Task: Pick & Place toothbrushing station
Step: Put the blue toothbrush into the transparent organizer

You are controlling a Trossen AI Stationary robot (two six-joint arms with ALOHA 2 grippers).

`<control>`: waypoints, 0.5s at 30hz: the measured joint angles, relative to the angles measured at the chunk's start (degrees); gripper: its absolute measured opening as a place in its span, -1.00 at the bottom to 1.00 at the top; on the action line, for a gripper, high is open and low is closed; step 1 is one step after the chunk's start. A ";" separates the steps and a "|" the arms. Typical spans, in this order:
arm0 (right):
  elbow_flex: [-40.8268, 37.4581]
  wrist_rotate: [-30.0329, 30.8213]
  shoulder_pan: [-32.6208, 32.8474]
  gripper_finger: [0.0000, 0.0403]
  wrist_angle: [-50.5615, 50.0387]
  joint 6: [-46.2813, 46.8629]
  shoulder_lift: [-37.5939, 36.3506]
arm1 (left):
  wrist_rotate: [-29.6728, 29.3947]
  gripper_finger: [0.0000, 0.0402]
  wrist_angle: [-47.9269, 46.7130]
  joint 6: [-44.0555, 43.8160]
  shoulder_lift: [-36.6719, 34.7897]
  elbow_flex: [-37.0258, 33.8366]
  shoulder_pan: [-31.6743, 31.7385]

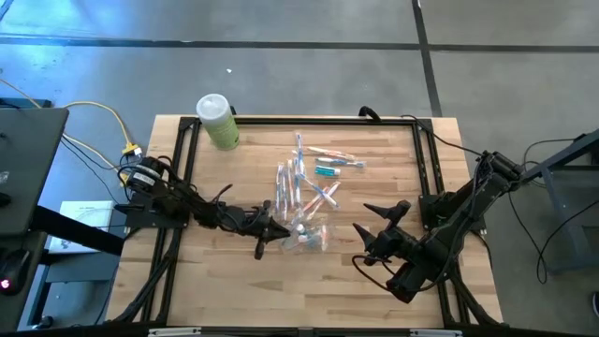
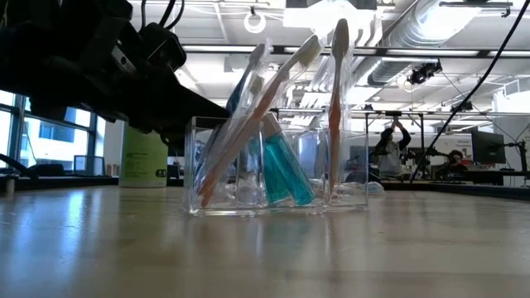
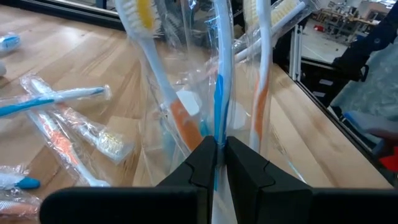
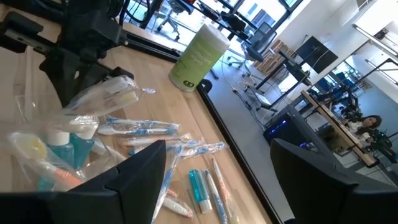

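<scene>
Three toothbrushes (image 2: 335, 108) upright, one holder (image 2: 277, 165)

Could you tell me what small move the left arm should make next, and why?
Probably open the left tool and back away: its fingers are pinched on a blue-striped toothbrush that already stands in the clear holder with other brushes. The right tool waits open nearby.

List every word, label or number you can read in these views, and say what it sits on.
None can be read.
Light-green bottle: faint print on its side, too blurred to read.
Paper sheet beside the table: printed marks, too small to read.
Wrapped toothbrushes and clear holder: no legible text.
</scene>
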 joint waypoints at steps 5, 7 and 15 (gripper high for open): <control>0.00 -0.01 0.00 0.40 0.00 0.00 0.00 | 0.00 -0.87 0.11 0.00 0.00 0.02 0.04; 0.00 -0.03 0.00 0.40 0.00 0.00 0.00 | 0.00 -0.87 0.09 -0.41 0.00 0.00 0.04; 0.00 -0.09 0.00 0.40 0.00 0.00 0.00 | -1.50 -0.87 0.05 2.40 0.00 0.02 -0.91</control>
